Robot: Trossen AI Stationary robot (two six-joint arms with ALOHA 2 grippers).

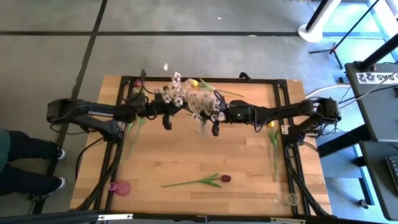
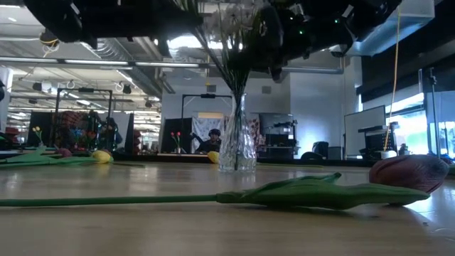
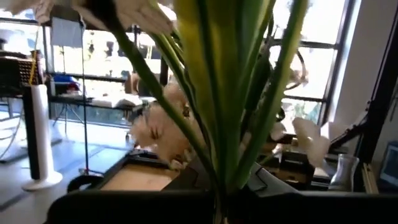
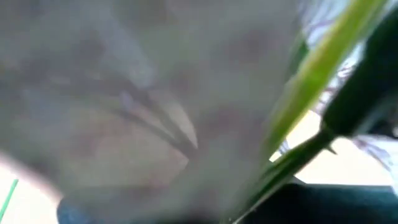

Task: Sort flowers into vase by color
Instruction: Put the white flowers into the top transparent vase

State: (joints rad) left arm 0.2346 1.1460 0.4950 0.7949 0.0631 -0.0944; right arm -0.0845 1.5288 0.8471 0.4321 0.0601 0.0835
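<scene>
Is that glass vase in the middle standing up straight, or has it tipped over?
Upright. In the low view the glass vase stands on its base on the table, stems rising from its mouth.

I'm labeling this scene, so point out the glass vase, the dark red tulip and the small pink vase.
glass vase (image 2: 237, 146), low view, clear body.
dark red tulip (image 1: 225, 178), high view, bud.
small pink vase (image 1: 122, 187), high view, lying body.

Even daylight overhead, backlit murk down low

We are seeing windows (image 3: 323, 62) glaring behind silhouetted stems (image 3: 217, 93); the right wrist view is dissolving into blur, and the foreground tulip (image 2: 409, 173) is lying soft, out of focus
</scene>
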